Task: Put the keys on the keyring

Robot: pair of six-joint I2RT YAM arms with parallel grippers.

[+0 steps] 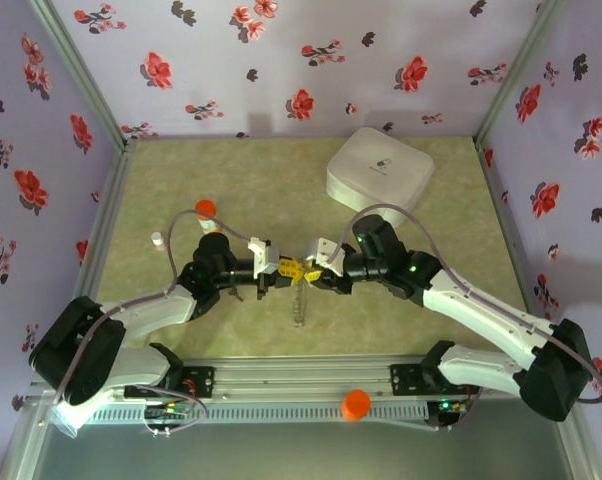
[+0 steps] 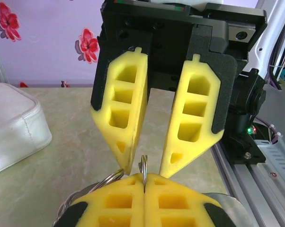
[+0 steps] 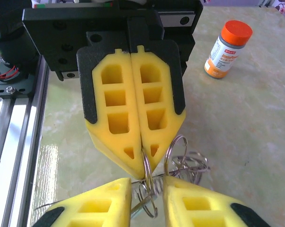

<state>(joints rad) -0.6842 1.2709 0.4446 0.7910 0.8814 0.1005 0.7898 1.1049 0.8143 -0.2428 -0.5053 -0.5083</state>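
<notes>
Two yellow-fingered grippers meet near the white rounded-square plastic box (image 1: pixel 379 170): left gripper (image 3: pixel 143 162) pinching a half-hidden silver wire ring (image 2: pixel 143 162), right gripper (image 3: pixel 147 183) parted, above a mottled green tabletop (image 1: pixel 231 170).

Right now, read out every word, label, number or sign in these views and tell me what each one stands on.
No text here can be quoted as it reads.
Label on the orange-capped vial: white with a red band and lines of print, too blurred to read.
Small dark mark on the lid of the white box: too small to read.
</notes>
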